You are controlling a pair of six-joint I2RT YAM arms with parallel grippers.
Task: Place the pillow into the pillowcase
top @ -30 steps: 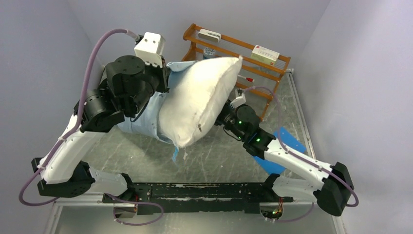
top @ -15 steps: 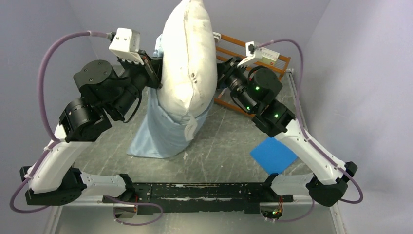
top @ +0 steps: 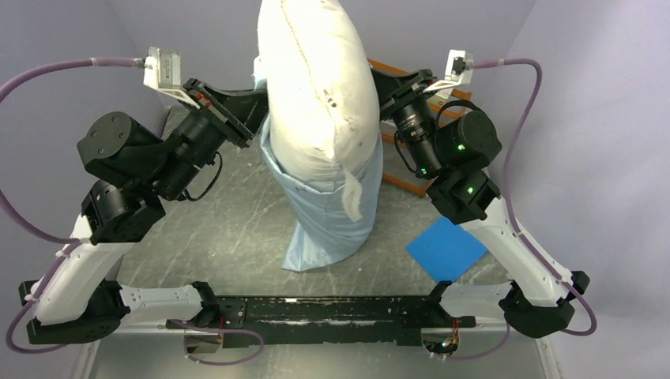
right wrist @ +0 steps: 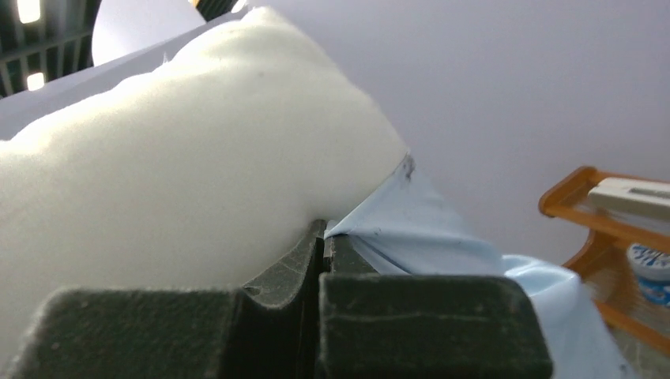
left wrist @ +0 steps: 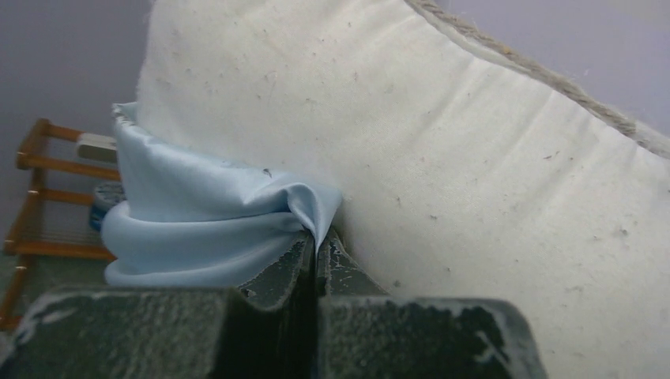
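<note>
Both arms rose since half a second ago; pillow (top: 316, 87) stands upright at 12 o'clock, lower part inside pillowcase (top: 328, 225), which hangs toward 6. Left gripper (left wrist: 316, 245) at 10 and right gripper (right wrist: 320, 237) at 2, wrists high, each clenched on the case's rim. Step: shaking pillow down. Next probably needs more shakes without losing the rim.

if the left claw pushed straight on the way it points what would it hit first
Most likely the pillow: the left claw is shut on a fold of the pillowcase, and the pillow's off-white side sits right beyond its tips, apparently touching them.
</note>
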